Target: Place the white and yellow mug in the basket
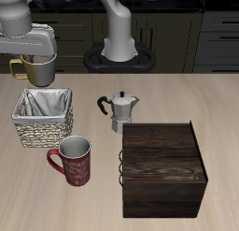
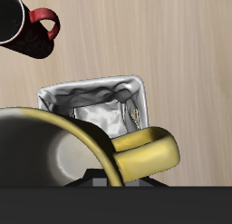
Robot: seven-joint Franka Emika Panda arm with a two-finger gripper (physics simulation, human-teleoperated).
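My gripper (image 1: 37,59) is shut on the white and yellow mug (image 1: 34,68) and holds it in the air, above and a little behind the back edge of the basket (image 1: 43,118). The mug's yellow handle sticks out to the side. In the wrist view the mug (image 2: 63,150) fills the foreground with its dark inside and yellow handle, and the basket (image 2: 98,105) with its white cloth lining lies below on the table. My fingers show at the bottom of that view, one on each side of the mug's rim.
A red patterned mug (image 1: 74,162) stands in front of the basket and also shows in the wrist view (image 2: 27,28). A metal moka pot (image 1: 121,109) stands beside the basket. A dark wooden box (image 1: 164,169) sits near the table's front edge.
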